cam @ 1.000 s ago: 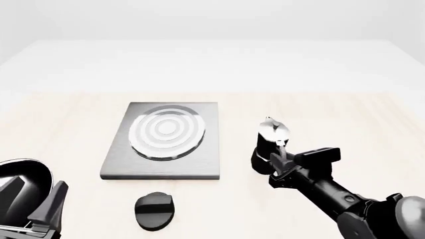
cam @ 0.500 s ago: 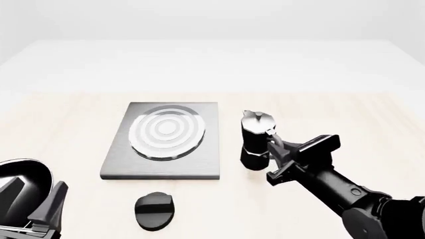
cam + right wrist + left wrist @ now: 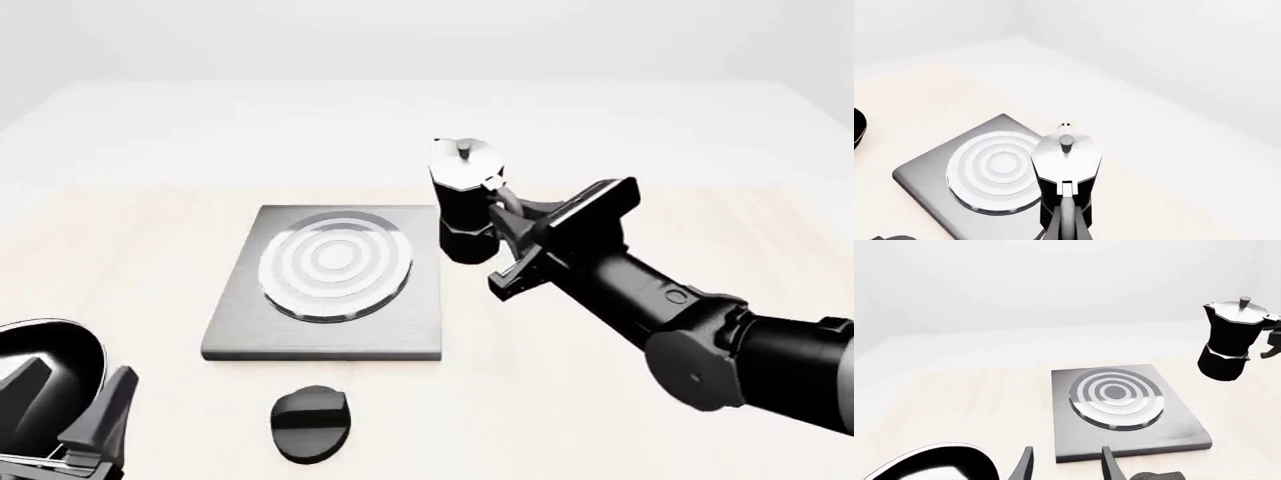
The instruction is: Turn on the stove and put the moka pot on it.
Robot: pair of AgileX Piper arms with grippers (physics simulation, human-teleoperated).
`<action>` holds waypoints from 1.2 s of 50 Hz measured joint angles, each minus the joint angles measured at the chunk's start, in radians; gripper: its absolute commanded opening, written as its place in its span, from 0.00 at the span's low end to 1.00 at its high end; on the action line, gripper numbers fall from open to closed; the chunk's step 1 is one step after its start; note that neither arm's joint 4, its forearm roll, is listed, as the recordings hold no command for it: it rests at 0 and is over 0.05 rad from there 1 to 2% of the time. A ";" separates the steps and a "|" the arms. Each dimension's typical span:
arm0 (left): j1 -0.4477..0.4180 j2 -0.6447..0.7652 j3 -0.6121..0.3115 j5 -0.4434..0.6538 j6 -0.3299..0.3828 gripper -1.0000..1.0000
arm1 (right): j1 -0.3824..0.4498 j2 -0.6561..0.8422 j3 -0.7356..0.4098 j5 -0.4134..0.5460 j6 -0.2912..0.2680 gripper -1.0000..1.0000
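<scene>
The stove [image 3: 327,280] is a flat grey slab with silvery burner rings at the table's middle left; it also shows in the left wrist view [image 3: 1121,410] and the right wrist view [image 3: 981,172]. Its black oval knob [image 3: 311,423] lies in front of it. My right gripper [image 3: 511,212] is shut on the handle of the moka pot [image 3: 466,200] and holds it in the air by the stove's far right corner. The pot also shows in the left wrist view [image 3: 1229,340] and the right wrist view [image 3: 1065,165]. My left gripper [image 3: 1064,465] is open and empty at the near left.
A shiny black pan [image 3: 47,370] sits at the near left corner, beside the left gripper; it also shows in the left wrist view [image 3: 934,465]. A white wall rises beyond the table's far edge.
My right gripper has lifted the moka pot off the table and carried it up and left toward the stove. The left arm has not moved.
</scene>
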 measured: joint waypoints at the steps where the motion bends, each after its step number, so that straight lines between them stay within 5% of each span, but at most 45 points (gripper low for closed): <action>1: 0.000 0.000 0.000 0.001 0.000 1.00 | 0.004 0.008 -0.011 0.001 0.000 0.00; 42: 0.028 0.000 0.000 0.022 0.001 1.00 | 0.094 0.473 -0.554 0.106 0.095 0.00; 60: 0.034 0.000 0.000 0.024 0.000 1.00 | 0.123 0.579 -0.669 0.129 0.128 0.00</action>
